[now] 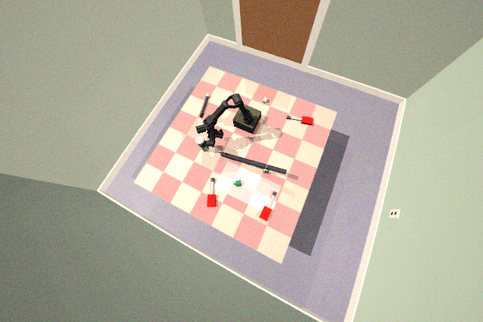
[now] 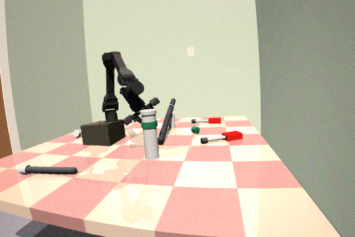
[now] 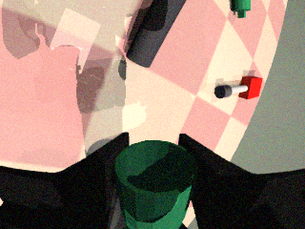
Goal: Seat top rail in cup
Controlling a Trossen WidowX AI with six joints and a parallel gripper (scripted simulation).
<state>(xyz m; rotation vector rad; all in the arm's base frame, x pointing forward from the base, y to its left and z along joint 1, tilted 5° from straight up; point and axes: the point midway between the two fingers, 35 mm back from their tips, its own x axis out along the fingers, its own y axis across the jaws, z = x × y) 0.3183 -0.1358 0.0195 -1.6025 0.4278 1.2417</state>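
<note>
The big grey post stands upright with its pale cap on top. The green brace band sits high, a little below the cap. My gripper is beside the post, shut on the green rail-end cup, whose open mouth shows in the wrist view. The dark top rail slants, its near end low and apart from the cup, its far end raised through the loop cap at the small line post. The gripper is not touching the rail.
A loose green fitting lies beyond the rail. Red-handled tools lie around it and behind the base. A dark rod with a white head and a small white piece also lie on the table.
</note>
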